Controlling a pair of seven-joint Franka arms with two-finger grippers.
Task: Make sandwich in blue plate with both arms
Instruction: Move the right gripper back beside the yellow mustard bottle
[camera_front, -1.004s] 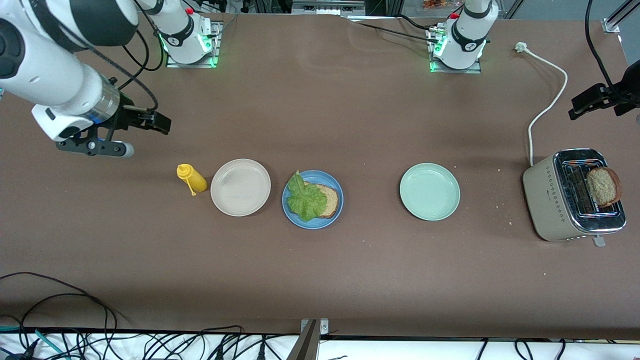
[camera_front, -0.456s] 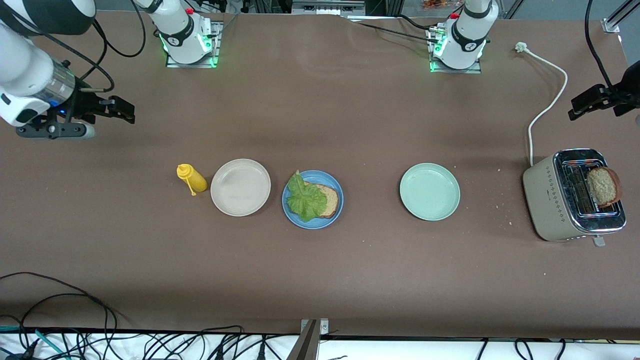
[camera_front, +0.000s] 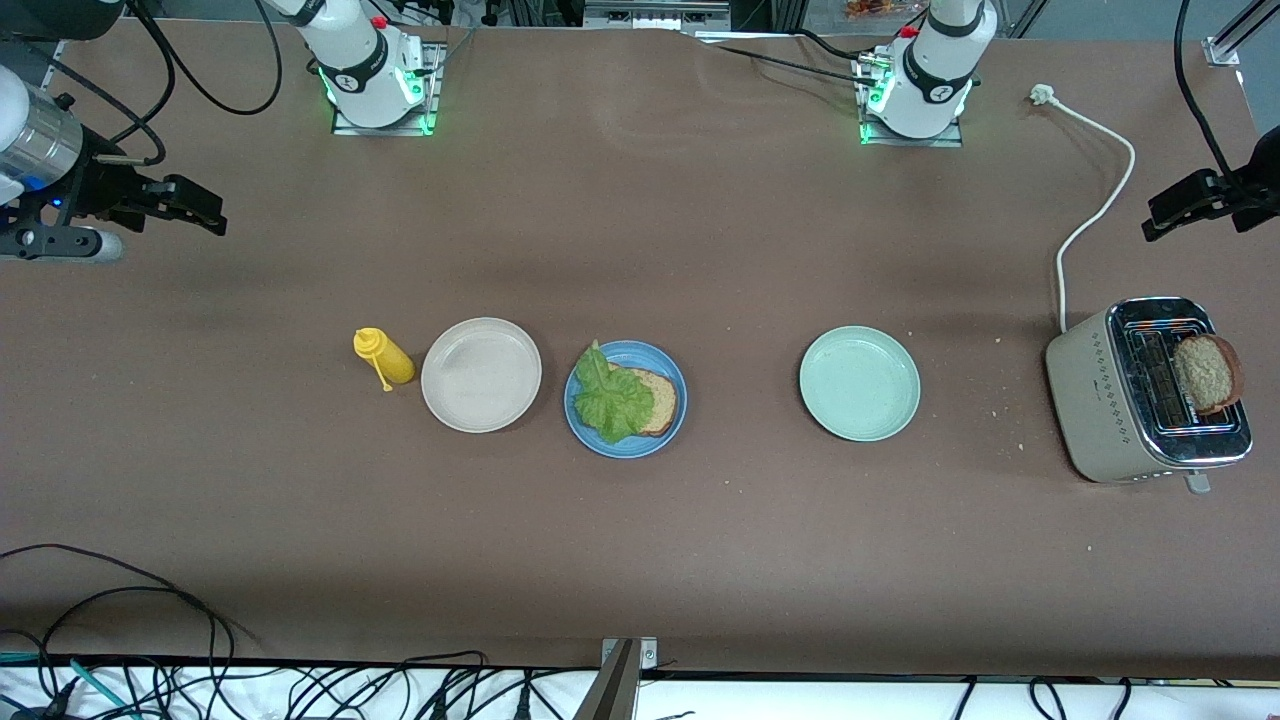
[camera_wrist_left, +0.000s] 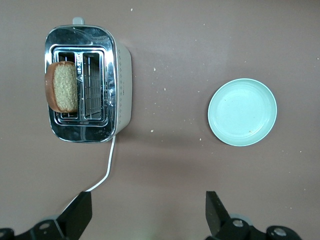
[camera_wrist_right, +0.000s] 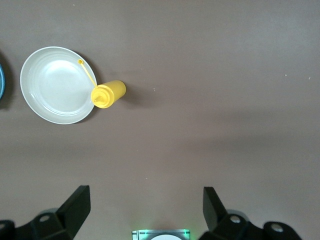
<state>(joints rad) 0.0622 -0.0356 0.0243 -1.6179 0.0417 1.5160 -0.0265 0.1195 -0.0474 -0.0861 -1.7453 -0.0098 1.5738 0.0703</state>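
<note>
On the round medium-blue plate (camera_front: 625, 399) lie one brown bread slice (camera_front: 660, 400) and crinkled green lettuce (camera_front: 610, 398), while the second slice (camera_front: 1207, 373) stands in the beige toaster (camera_front: 1105, 395) at the surface's left-arm end, and both the left tool (camera_wrist_left: 147, 215) and the right tool (camera_wrist_right: 145, 212) are wide and empty.

robotics lab, bolted arm bases (camera_front: 378, 75), loose cables (camera_front: 150, 640), brown test table (camera_front: 640, 550), toaster (camera_front: 1145, 395)
</note>
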